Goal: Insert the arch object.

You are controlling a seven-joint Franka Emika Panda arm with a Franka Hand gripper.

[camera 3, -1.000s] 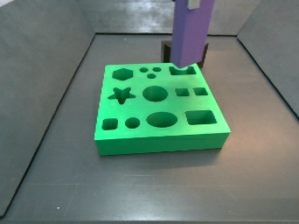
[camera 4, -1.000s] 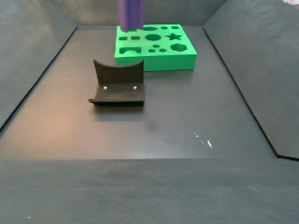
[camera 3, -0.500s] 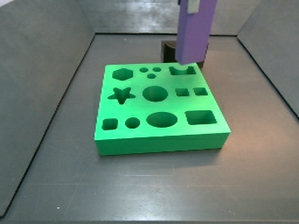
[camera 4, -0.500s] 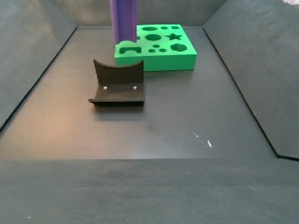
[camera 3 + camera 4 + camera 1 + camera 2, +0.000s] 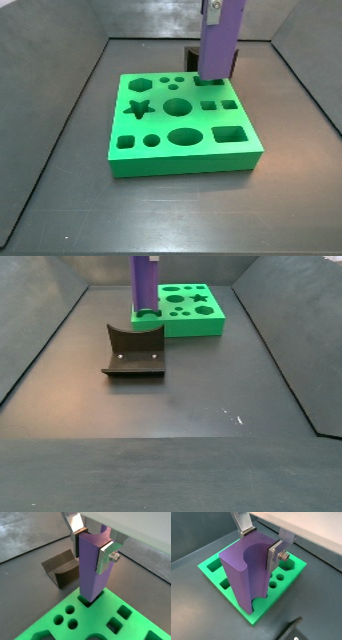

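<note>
The arch object (image 5: 93, 572) is a tall purple bar with a concave groove down one side, so its cross-section is an arch. It shows in both wrist views (image 5: 246, 577) and both side views (image 5: 221, 40) (image 5: 144, 281). My gripper (image 5: 93, 543) (image 5: 261, 544) is shut on its upper end and holds it upright. Its lower end hangs just above a hole at the back corner of the green block (image 5: 187, 166) (image 5: 93, 619). No small dark block shows apart from the fixture.
The green block (image 5: 201, 322) (image 5: 301, 564) has several shaped holes: star, circles, squares, oval. The dark fixture (image 5: 134, 353) (image 5: 60, 569) stands on the floor just beside the block's corner, close to the bar. Grey walls ring the floor.
The purple bar has shifted slightly sideways over the block's back corner and come down a little, so its lower end now covers the arch-shaped hole.
</note>
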